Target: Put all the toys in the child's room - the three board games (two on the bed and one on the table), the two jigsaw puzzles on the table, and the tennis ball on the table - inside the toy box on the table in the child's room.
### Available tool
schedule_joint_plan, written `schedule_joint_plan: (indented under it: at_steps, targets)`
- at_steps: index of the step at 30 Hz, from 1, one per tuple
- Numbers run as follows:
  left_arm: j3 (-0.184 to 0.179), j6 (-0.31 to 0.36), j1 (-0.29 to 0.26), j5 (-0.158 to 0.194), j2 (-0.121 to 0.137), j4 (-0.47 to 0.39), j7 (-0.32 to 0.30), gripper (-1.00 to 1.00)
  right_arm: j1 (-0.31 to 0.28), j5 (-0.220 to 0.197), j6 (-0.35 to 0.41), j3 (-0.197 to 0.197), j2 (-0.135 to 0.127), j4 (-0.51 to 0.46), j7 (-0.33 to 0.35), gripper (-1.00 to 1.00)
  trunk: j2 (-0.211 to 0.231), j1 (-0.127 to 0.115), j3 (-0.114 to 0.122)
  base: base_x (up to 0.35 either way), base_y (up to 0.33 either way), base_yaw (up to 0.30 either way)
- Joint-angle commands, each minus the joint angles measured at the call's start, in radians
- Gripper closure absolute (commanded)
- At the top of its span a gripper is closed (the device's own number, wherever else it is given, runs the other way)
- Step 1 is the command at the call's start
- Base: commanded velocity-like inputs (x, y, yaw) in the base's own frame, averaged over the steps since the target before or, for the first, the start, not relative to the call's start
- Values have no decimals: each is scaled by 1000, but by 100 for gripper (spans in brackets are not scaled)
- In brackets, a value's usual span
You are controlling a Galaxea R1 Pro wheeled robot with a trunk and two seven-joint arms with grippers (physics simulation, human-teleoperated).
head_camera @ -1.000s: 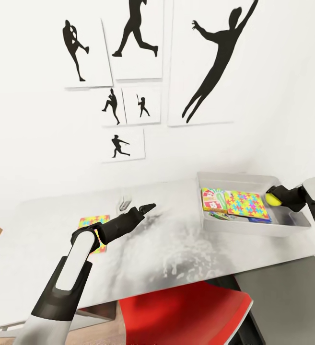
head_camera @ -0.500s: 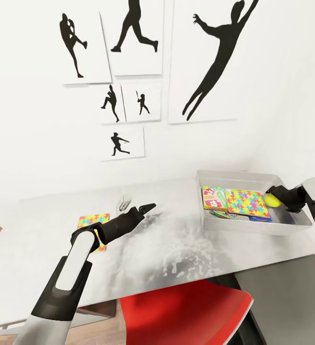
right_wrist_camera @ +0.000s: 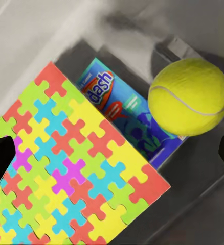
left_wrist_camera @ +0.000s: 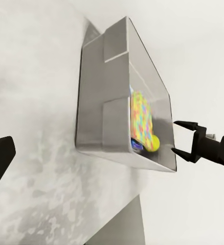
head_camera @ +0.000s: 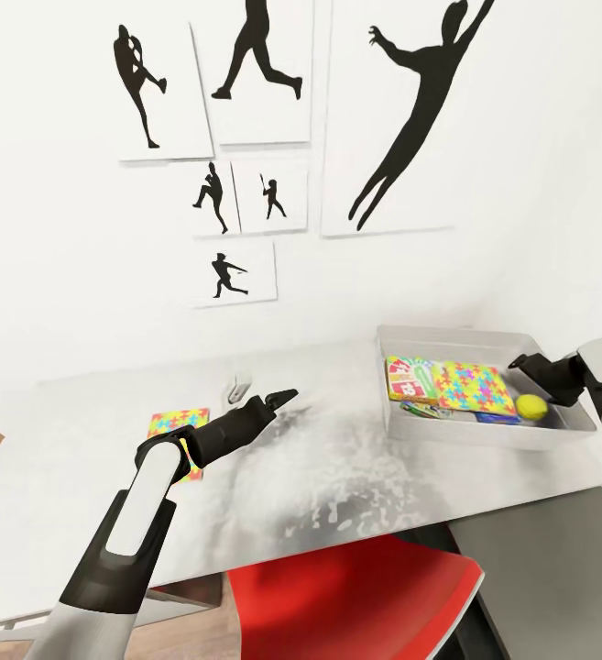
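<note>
A pale grey table stands against a white wall hung with black baseball-player silhouette pictures. At the table's right end sits the light-grey toy box, a shallow tray with flared sides.

Inside the toy box lie several flat toys. A jigsaw puzzle with a bright multicoloured piece pattern rests on top of a blue board game printed with the word "dash" (only part of its lid shows). Beside the puzzle, toward the tray's left end, is a box with red and green print. The yellow tennis ball sits in the tray at its right end, just beside the puzzle's corner and over the edge of the blue box.

The right gripper hovers above the right end of the tray, above the ball and apart from it. Its jaws are spread apart and hold nothing; the left wrist view shows the two black fingertips clearly separated.

The left gripper hangs over the middle of the table, well apart from the tray. Whether its jaws are parted or closed cannot be told.

A second jigsaw puzzle lies flat on the table's left part, partly hidden behind the left arm. A red chair stands in front of the table.
</note>
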Motion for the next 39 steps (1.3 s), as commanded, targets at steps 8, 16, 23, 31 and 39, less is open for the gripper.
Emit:
schedule_joint_plan:
  at_steps: [8, 16, 23, 31, 39]
  targets:
    - [0, 3, -1, 11, 0, -1, 10, -100, -4, -10, 6, -3, 0, -13, -10, -100, -2, 1, -2, 0, 0, 0]
    - [0, 3, -1, 11, 1, -1, 10, -100, -3, -11, 55, -2, 4, -107, -13, -100, -2, 1, -2, 0, 0, 0]
    - [0, 3, -1, 11, 1, -1, 10, -100, 22, -12, 179, 0, 19, -295, -6, -100, -2, 1, -2, 0, 0, 0]
    - [0, 3, 0, 14, 1, -5, 7, -100, 173, -26, 280, 1, 37, -618, 69, -100, -2, 1, -2, 0, 0, 0]
    - [9, 4, 8, 17, 8, -28, -7, -100, 399, -37, 286, 6, 44, -948, 257, -100, -2, 1, -2, 0, 0, 0]
